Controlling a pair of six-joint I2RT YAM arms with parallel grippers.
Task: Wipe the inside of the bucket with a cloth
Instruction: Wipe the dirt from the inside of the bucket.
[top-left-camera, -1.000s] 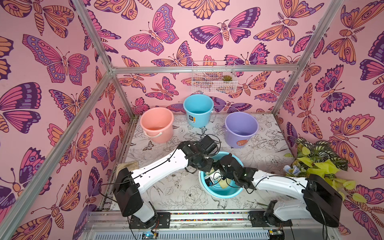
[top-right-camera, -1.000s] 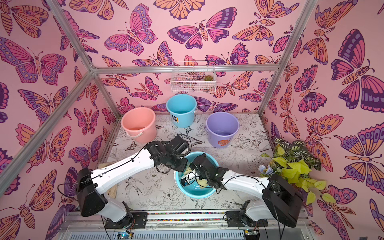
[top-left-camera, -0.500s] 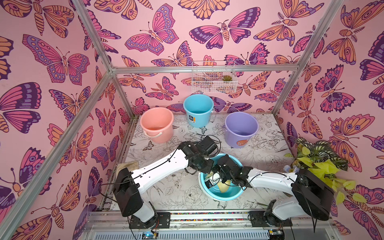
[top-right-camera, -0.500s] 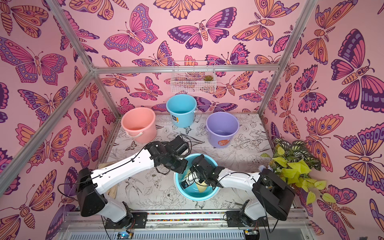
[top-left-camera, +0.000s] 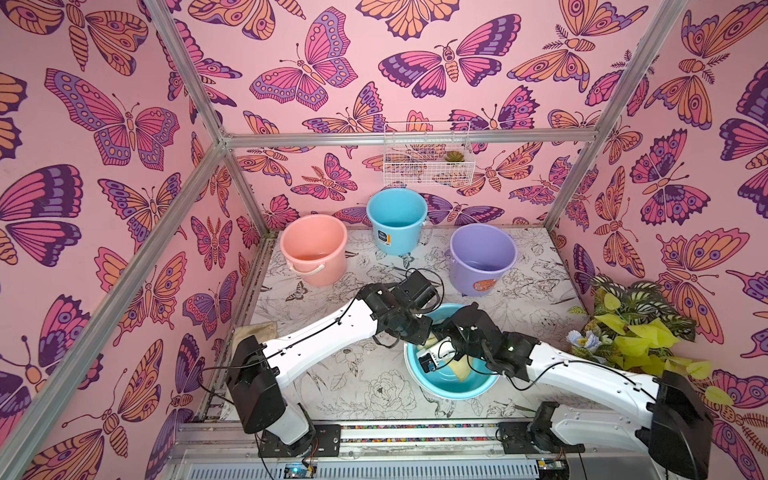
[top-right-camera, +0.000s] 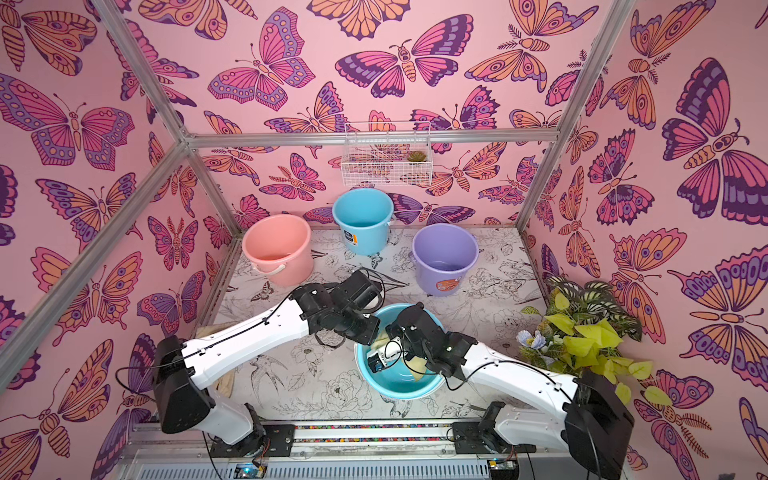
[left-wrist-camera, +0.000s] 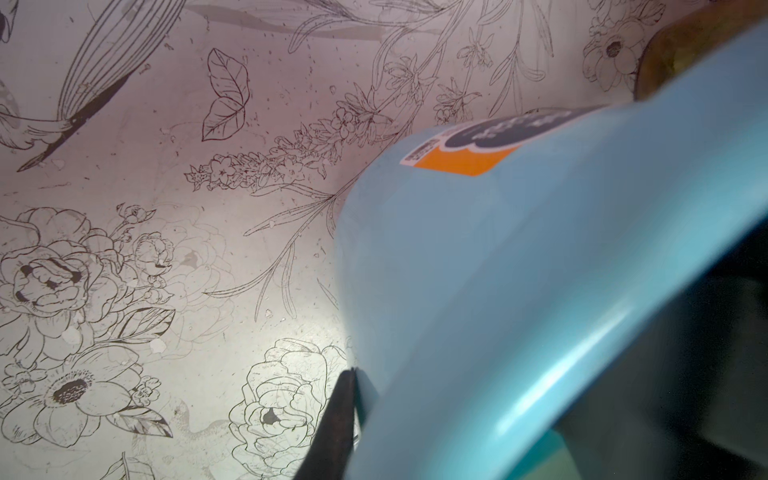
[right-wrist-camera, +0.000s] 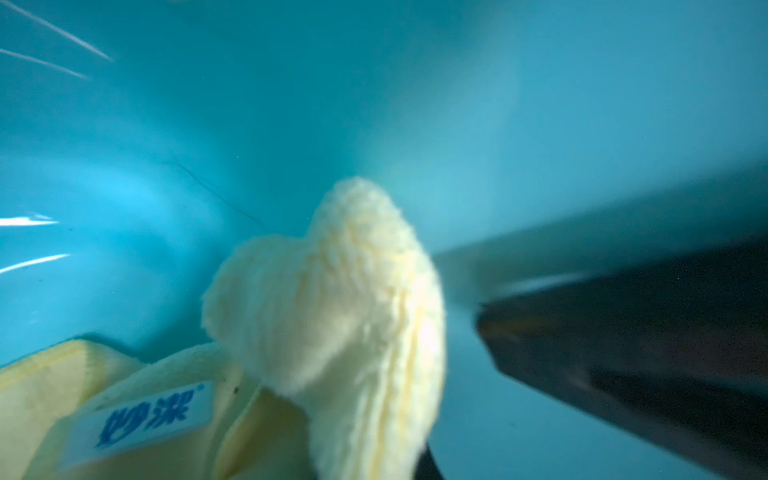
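- Where stuff is: the teal bucket (top-left-camera: 453, 392) sits in the lower centre of both top views. The cloth (top-left-camera: 462, 369) is down inside it, toward the right side of the bowl as the frame shows it.
- Claws: the right gripper (top-left-camera: 446, 361) reaches into the bucket with its jaws pressed together on a bunch of the cloth. The left gripper (top-left-camera: 417, 331) is clamped over the rim at the upper left of the mouth, with one finger (left-wrist-camera: 332, 424) outside the wall.
- What we'd worry about: only a small bunch looks pinched, so dragging hard on that slick plastic could tug the cloth free.
- A sideways shove could also twist the rim out of the left claw and skid or tip the bucket.
- Both wrists are crammed together at the rim, so a wide sweep might knock them into each other.
- Pointing: the bucket's mouth faces up toward the camera, long axis roughly up-down. We can't tell if it leans.
- In the right wrist view the cloth (right-wrist-camera: 340, 311) is a folded lobe. Its long axis runs from the lower edge up to mid-frame, tip upward, with the blue label (right-wrist-camera: 149, 415) at lower left.
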